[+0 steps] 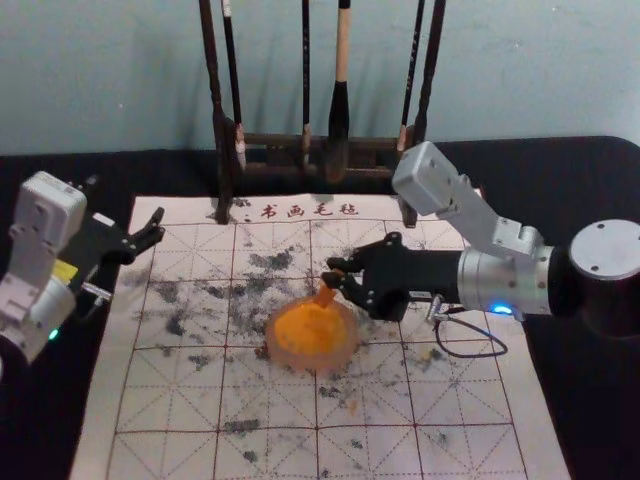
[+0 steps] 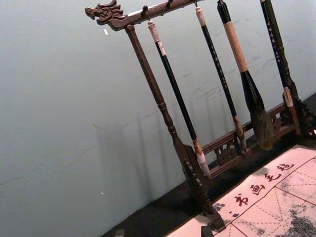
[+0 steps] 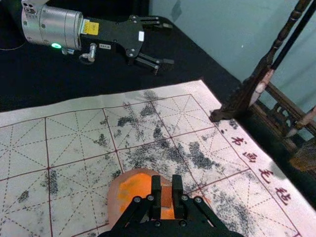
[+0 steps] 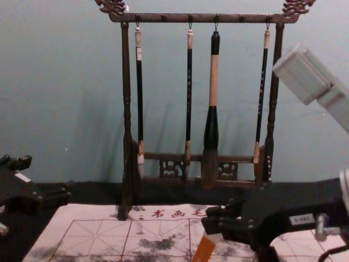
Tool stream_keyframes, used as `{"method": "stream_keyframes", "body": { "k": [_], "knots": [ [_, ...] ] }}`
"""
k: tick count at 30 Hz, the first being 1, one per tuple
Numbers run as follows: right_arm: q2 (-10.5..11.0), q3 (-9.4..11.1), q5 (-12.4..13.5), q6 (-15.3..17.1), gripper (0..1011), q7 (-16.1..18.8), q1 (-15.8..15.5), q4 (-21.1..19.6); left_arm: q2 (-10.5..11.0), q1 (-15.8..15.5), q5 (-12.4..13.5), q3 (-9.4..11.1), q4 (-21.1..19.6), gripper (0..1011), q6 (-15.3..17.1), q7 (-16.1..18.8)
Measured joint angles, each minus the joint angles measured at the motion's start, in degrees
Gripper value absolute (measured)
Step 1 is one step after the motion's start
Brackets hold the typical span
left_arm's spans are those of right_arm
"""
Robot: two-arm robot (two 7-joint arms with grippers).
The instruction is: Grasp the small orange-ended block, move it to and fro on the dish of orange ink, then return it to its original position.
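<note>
Nearest in the right wrist view, the right gripper (image 3: 166,184) is closed on the small block (image 3: 167,197), fingers just its width apart. In the head view the block leans over the far right part of the dish (image 1: 349,346); the left gripper (image 1: 156,226), open and empty, is parked at left. The chest view shows the long axis slanting down leftward, orange end lowest, so rubbing likely calls for travel left and near; contact with the ink I cannot tell.
</note>
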Motion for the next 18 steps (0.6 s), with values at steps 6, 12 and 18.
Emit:
{"method": "stream_keyframes", "body": {
  "k": [6,12,18],
  "knots": [
    [-0.9,-1.0,-0.7,0.2,133,0.2,1.1,1.3,0.0,0.0,0.0,0.0,0.0,1001,0.0,0.0],
    [-1.9,-2.1,-1.6,1.0,132,0.6,2.7,3.0,0.0,0.0,0.0,0.0,0.0,1001,0.0,0.0],
    [-2.4,-2.9,-2.2,1.6,132,1.1,3.6,3.8,0.0,0.0,0.0,0.0,0.0,1001,0.0,0.0]
  ]
}}
